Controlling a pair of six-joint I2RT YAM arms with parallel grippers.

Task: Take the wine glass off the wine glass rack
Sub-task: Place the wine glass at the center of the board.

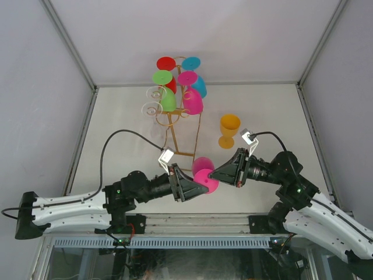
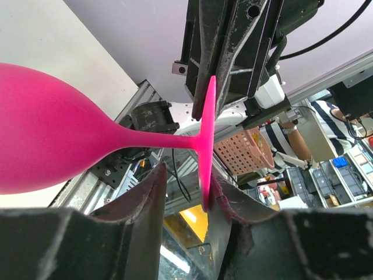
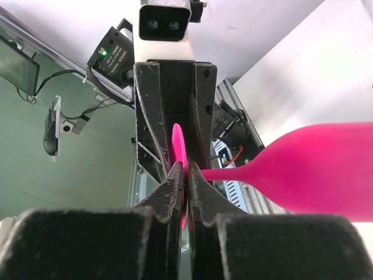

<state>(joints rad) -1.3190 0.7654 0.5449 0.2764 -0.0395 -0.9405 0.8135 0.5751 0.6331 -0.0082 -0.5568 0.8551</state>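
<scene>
A pink wine glass (image 1: 203,167) hangs upside down in the air between my two grippers, in front of the gold wire wine glass rack (image 1: 173,119). My right gripper (image 1: 214,174) is shut on the edge of the glass's round foot (image 3: 178,143); its fingers (image 3: 187,169) pinch the disc. My left gripper (image 1: 195,186) is open, with its jaws (image 2: 187,178) apart on either side of the foot (image 2: 207,140); the foot's edge rests against one finger. The bowl shows in the left wrist view (image 2: 52,140) and the right wrist view (image 3: 326,169).
The rack holds red (image 1: 166,63), cyan (image 1: 191,63), green (image 1: 166,96), pink (image 1: 191,100) and clear (image 1: 153,109) glasses hanging upside down. An orange glass (image 1: 229,129) stands upright on the table (image 1: 116,122) right of the rack. Grey walls enclose the table.
</scene>
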